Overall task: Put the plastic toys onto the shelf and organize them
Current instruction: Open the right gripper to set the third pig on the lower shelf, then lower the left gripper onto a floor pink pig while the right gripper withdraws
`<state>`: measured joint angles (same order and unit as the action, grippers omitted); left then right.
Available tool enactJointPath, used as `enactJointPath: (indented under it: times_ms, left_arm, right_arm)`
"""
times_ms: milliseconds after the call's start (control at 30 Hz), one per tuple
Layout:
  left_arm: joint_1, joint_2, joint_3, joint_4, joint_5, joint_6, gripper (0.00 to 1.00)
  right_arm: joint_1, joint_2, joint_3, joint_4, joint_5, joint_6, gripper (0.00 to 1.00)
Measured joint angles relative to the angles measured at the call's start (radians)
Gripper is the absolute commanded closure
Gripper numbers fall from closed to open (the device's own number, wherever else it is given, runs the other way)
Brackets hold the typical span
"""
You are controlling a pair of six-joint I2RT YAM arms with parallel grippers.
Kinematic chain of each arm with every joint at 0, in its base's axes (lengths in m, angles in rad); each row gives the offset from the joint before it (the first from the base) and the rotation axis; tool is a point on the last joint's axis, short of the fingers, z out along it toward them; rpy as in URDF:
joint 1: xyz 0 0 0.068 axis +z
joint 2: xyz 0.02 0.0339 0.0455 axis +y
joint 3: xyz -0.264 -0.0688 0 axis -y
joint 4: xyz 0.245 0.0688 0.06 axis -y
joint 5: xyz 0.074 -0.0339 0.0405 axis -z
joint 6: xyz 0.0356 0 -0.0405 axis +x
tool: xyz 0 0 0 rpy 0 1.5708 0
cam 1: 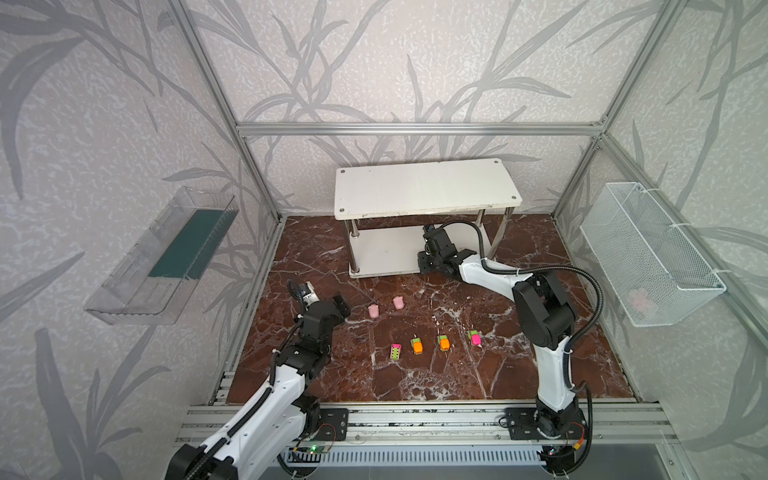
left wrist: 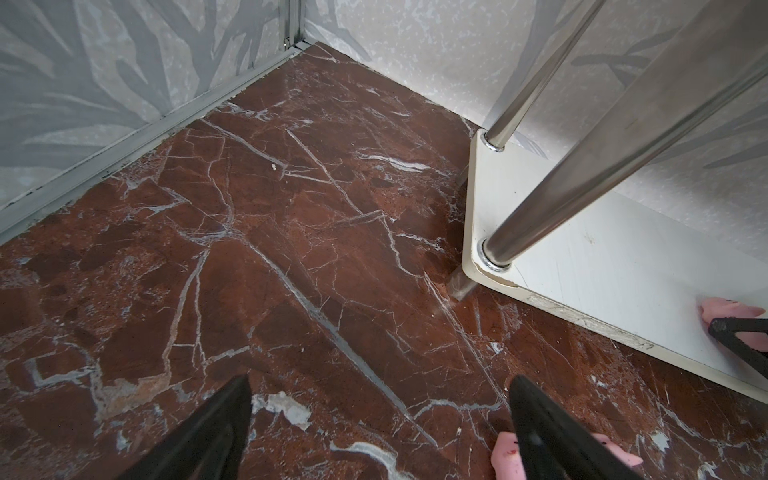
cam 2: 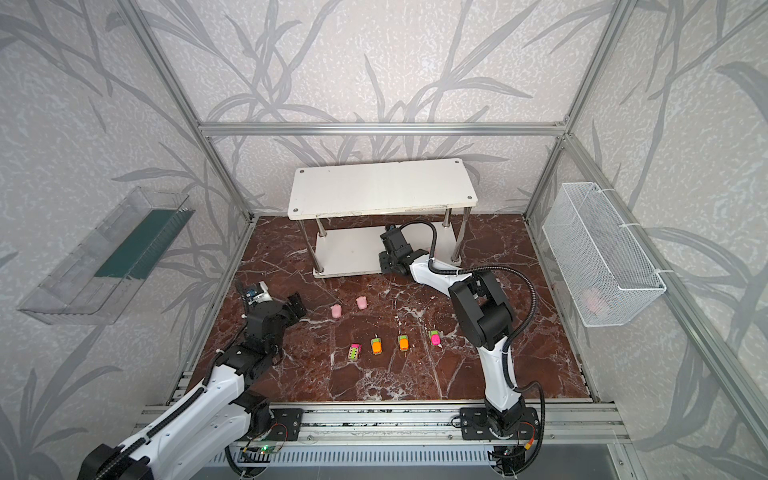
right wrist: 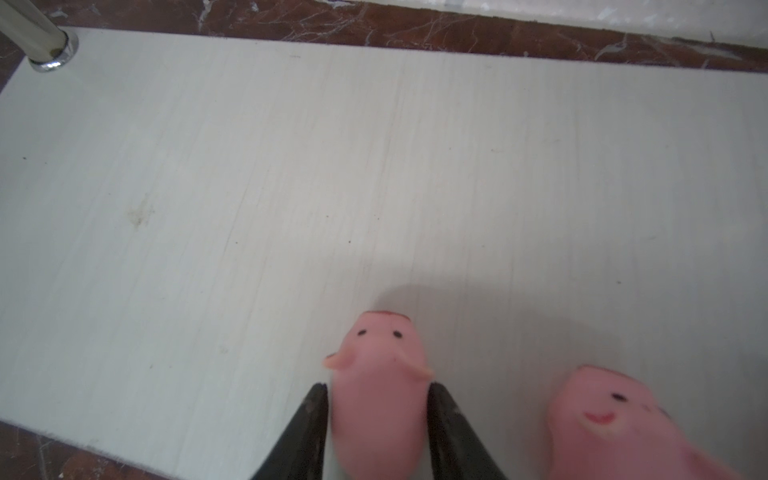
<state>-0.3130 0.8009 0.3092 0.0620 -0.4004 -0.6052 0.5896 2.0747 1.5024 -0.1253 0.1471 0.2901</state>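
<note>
1. Right gripper (right wrist: 378, 388): it reaches under the shelf (cam 1: 424, 187), just right of centre in both top views. Its jaws closely flank a pink pig toy (right wrist: 378, 353) resting on the lower tier (right wrist: 249, 187). You cannot tell whether they pinch it or stand just clear.
2. If you withdraw before the jaws clear, expect the pig to drag, topple, or bump the second pig (right wrist: 602, 415) just beside it.
3. If you raise the wrist too early, it may strike the top board. The chrome post (cam 1: 500, 232) also stands near the arm.
4. Left gripper (left wrist: 380, 380): it is wide open and holds nothing, left of centre in both top views. A floor pig (cam 1: 373, 310) lies close beside one finger, so a sideways move could knock it away.
5. The row of toy cars (cam 1: 417, 345) lies on the floor below centre. A low arm sweep would scatter it.
</note>
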Motion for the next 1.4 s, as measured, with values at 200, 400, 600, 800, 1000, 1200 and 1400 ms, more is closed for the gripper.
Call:
enactJointPath:
  times_ms: [200, 400, 600, 800, 1000, 1200, 1400]
  left_arm:
    - [0.0, 0.0, 0.0, 0.0, 0.0, 0.0, 0.06]
    - [0.0, -0.003, -0.007, -0.001, 0.0, 0.0, 0.06]
    - [0.001, -0.005, -0.011, -0.001, 0.001, 0.0, 0.06]
    - [0.002, -0.01, -0.011, -0.001, 0.003, 0.0, 0.06]
    - [0.002, 0.005, -0.009, -0.006, 0.03, -0.002, 0.06]
    - [-0.015, 0.064, 0.003, -0.026, 0.089, -0.037, 0.06]
    - [-0.123, 0.154, 0.032, -0.031, 0.099, -0.071, 0.06]
  right_arm:
    - [0.0, -0.001, 0.0, 0.002, -0.002, 0.0, 0.51]
    - [-0.006, -0.029, -0.016, 0.007, -0.011, 0.0, 0.49]
    - [-0.014, -0.119, -0.063, 0.036, -0.025, 0.007, 0.48]
    - [-0.016, -0.225, -0.137, 0.082, -0.05, 0.016, 0.48]
    - [-0.016, -0.321, -0.251, 0.126, -0.075, 0.028, 0.48]
    - [-0.006, -0.48, -0.445, 0.168, -0.078, 0.035, 0.48]
    - [0.015, -0.647, -0.621, 0.219, -0.051, 0.035, 0.48]
